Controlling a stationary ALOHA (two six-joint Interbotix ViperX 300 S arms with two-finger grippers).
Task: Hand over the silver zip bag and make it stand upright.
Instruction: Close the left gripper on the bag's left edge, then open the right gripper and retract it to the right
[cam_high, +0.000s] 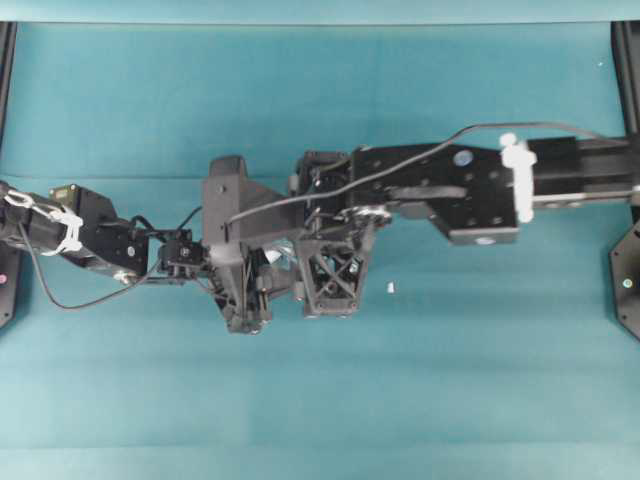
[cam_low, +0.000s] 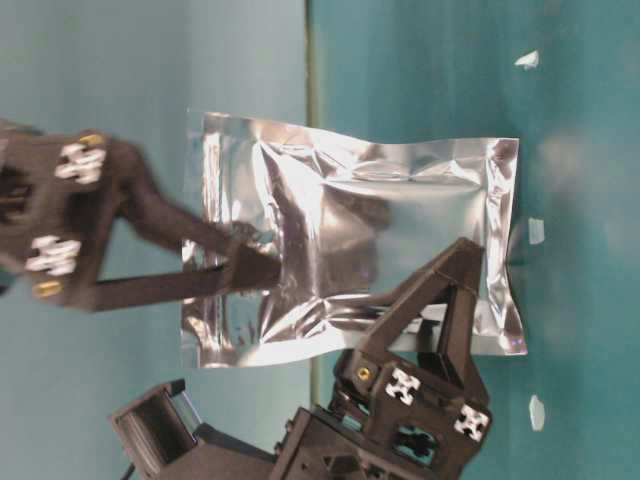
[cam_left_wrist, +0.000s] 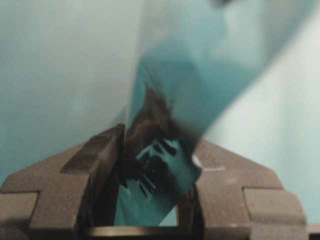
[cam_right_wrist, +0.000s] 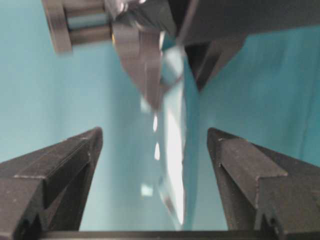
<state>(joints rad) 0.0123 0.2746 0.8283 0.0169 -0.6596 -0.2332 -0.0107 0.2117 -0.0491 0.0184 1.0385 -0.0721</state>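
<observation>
The silver zip bag (cam_low: 380, 240) hangs in the air between the two arms, its flat face towards the table-level camera and one short edge close to the teal table. From overhead only a sliver of the bag (cam_high: 281, 256) shows between the arms. My left gripper (cam_low: 255, 270) is shut on the bag's edge with its fingertips; in its wrist view the foil (cam_left_wrist: 200, 65) runs out from the left gripper (cam_left_wrist: 157, 145). My right gripper (cam_right_wrist: 152, 135) stands open, with the bag (cam_right_wrist: 172, 150) edge-on between its fingers and touching neither. One right finger (cam_low: 440, 300) crosses in front of the foil.
Small white specks lie on the teal table (cam_high: 392, 288) (cam_low: 536, 232). Black frame posts stand at the far left (cam_high: 5, 60) and far right (cam_high: 625, 60) edges. Both arms crowd the middle of the table.
</observation>
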